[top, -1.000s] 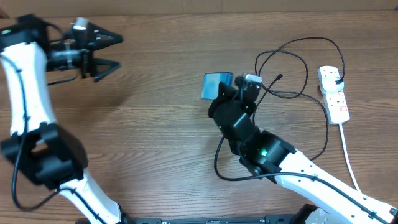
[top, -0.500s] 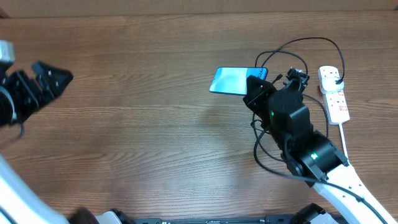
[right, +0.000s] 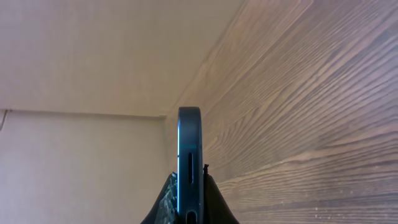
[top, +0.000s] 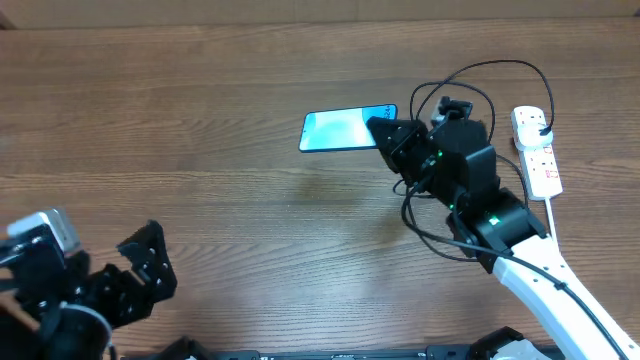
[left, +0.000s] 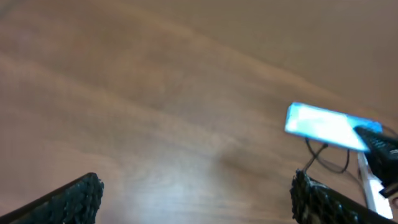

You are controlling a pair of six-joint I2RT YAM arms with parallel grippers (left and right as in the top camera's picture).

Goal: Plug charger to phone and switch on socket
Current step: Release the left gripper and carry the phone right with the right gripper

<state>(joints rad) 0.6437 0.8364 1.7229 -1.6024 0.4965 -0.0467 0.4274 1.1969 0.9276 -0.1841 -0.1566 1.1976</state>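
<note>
My right gripper (top: 385, 133) is shut on the right end of the phone (top: 342, 130) and holds it above the table with its light blue screen up. In the right wrist view the phone's dark edge (right: 189, 155) stands between my fingers (right: 189, 208). The phone also shows blurred in the left wrist view (left: 326, 126). The charger (top: 480, 100), a thin black cable, lies in loops behind my right arm, plugged into the socket (top: 536, 148), a white power strip at the right. My left gripper (top: 140, 275) is open and empty at the front left, jaws wide in its wrist view (left: 199, 193).
The socket's thick white cord (top: 560, 250) runs toward the front right. Brown wooden table (top: 220, 120). A pale wall (right: 87, 62) shows beyond the table edge in the right wrist view.
My right gripper has turned the phone flat pointing left. My left arm has swung from the far left back down to the front left.
</note>
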